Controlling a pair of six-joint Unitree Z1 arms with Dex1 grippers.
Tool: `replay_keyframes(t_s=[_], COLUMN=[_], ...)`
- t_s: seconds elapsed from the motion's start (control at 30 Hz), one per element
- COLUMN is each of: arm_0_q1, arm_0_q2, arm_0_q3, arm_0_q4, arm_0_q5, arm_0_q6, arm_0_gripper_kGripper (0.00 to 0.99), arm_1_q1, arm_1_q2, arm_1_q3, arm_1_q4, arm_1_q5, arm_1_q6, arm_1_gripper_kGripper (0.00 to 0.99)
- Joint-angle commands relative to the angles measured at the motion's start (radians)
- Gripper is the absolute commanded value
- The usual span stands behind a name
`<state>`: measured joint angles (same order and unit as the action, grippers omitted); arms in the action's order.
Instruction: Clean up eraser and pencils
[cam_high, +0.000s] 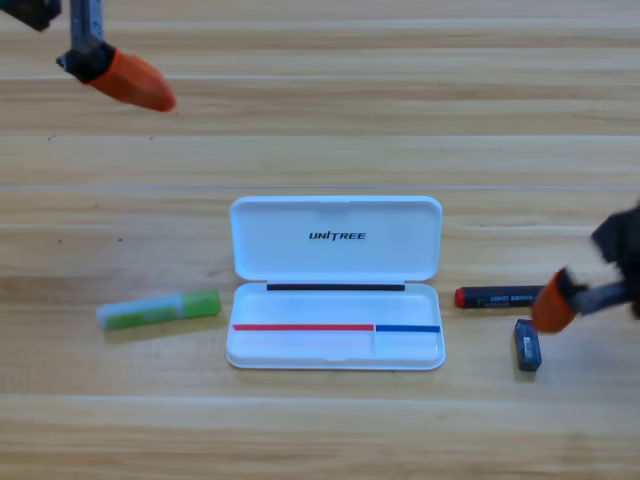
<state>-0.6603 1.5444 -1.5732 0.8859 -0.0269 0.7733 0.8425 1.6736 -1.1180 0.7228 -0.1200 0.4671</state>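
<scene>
Here the right gripper (553, 309) sits over the black-and-red pencil's (498, 297) right end, just above the eraser (527, 344), probably to pick up the eraser; its grip cannot be told. The green pencil (159, 310) lies left of the open white case (336, 352). The left gripper (130, 80) is still moving at the upper left corner, grip likewise unclear.
</scene>
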Motion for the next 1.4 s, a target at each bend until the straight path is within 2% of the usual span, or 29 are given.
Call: replay_keyframes(t_s=[0.03,0.37,0.57,0.63,0.67,0.8,0.9,1.07,1.23,1.33,1.4], arm_0_q1=[0.079,0.163,0.177,0.177,0.179,0.177,0.179,0.179,0.179,0.179,0.179], arm_0_q2=[0.109,0.272,0.333,0.342,0.347,0.362,0.372,0.372,0.372,0.376,0.384], arm_0_q3=[-0.018,-0.031,-0.024,-0.019,-0.018,-0.005,0.005,0.009,0.009,0.009,0.005], arm_0_q4=[0.047,0.139,0.145,0.145,0.145,0.145,0.145,0.146,0.149,0.149,0.148], arm_0_q5=[0.053,0.056,0.055,0.051,0.051,0.048,0.044,0.042,0.044,0.041,0.041], arm_0_q6=[0.061,0.126,0.133,0.135,0.135,0.135,0.135,0.13,0.126,0.121,0.115], arm_0_gripper_kGripper=[0.989,0.99,0.99,0.99,0.99,0.989,0.989,0.989,0.989,0.989,0.988], arm_1_q1=[-0.025,-0.06,-0.08,-0.083,-0.085,-0.088,-0.088,-0.088,-0.079,-0.048,-0.03], arm_1_q2=[0.169,0.301,0.345,0.357,0.362,0.371,0.374,0.368,0.337,0.299,0.287], arm_1_q3=[0.029,0.018,0.012,0.007,0.004,0.009,0.017,0.0,-0.055,-0.112,-0.149], arm_1_q4=[-0.079,-0.183,-0.212,-0.214,-0.214,-0.234,-0.229,-0.168,-0.048,0.01,0.055], arm_1_q5=[-0.009,0.014,0.037,0.051,0.057,0.071,0.105,0.141,0.161,0.177,0.23], arm_1_q6=[0.102,0.209,0.22,0.22,0.22,0.219,0.22,0.22,0.147,-0.113,-0.375], arm_1_gripper_kGripper=[0.988,0.92,0.801,0.721,0.646,0.189,0.0,0.0,0.0,0.0,0.0])
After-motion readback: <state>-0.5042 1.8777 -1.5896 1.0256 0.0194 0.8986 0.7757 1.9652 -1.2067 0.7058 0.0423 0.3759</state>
